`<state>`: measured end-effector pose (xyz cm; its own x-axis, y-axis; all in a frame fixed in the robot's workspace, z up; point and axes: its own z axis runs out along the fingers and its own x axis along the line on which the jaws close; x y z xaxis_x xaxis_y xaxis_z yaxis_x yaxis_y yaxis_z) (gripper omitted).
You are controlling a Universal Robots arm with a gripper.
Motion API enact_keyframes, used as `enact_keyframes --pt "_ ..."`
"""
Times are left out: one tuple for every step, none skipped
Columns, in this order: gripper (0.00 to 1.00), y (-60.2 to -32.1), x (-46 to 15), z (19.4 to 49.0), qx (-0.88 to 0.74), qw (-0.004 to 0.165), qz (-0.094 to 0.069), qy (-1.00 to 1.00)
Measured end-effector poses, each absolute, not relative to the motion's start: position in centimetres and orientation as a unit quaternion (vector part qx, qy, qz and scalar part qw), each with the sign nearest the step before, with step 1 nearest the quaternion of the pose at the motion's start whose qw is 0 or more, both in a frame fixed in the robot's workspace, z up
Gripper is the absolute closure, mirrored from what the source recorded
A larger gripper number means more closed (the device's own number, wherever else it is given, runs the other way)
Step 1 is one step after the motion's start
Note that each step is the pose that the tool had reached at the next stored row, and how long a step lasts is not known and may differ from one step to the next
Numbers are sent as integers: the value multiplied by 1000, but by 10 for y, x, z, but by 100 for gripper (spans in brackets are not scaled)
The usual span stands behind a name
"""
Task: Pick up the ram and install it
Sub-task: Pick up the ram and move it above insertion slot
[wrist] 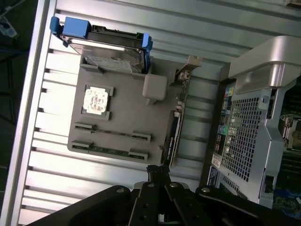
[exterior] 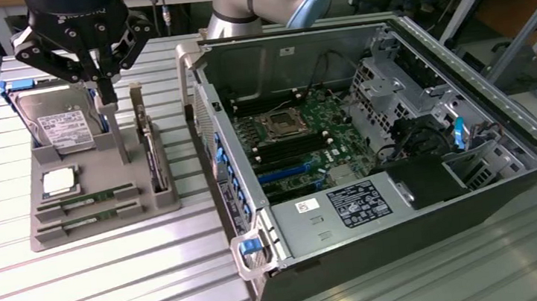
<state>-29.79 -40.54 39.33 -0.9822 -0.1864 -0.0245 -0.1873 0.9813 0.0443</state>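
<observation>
Two ram sticks, thin and green, lie on edge in the slots at the near end of the grey holder tray point(exterior: 105, 212): one ram stick point(exterior: 86, 200) and a second ram stick point(exterior: 84, 224) beside it. In the wrist view the greener stick point(wrist: 110, 150) sits in the outer slot. My black gripper point(exterior: 102, 85) hangs above the tray's far half, over the upright grey post and well clear of the ram. Its fingertips point(wrist: 158, 170) meet with nothing between them.
On the tray also rest a silver hard drive point(exterior: 62, 127) in a blue carrier, a square processor chip point(exterior: 60, 181) and an upright expansion card point(exterior: 155, 159). The open computer case point(exterior: 367, 132) with its motherboard point(exterior: 293, 144) lies at the exterior view's right on the slatted metal table point(exterior: 83, 290).
</observation>
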Motion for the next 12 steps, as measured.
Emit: enact_keyframes --pt "90 -405 -298 393 -98 10 23 995" --pt "90 -405 -298 393 -100 10 23 995" --pt "90 -405 -298 393 -103 10 23 994" --pt "90 -405 -298 393 -104 10 23 994" --pt "90 -405 -298 393 -106 10 23 994" --pt "90 -405 -298 393 -109 10 23 994" --pt "90 -405 -298 393 -111 10 23 994" --pt "90 -405 -298 393 -112 10 23 993" --pt "90 -405 -298 393 -113 10 23 993" --pt "90 -405 -298 393 -115 10 23 993" --pt "90 -405 -298 393 -116 10 23 993" --pt "90 -405 -298 393 -117 10 23 993"
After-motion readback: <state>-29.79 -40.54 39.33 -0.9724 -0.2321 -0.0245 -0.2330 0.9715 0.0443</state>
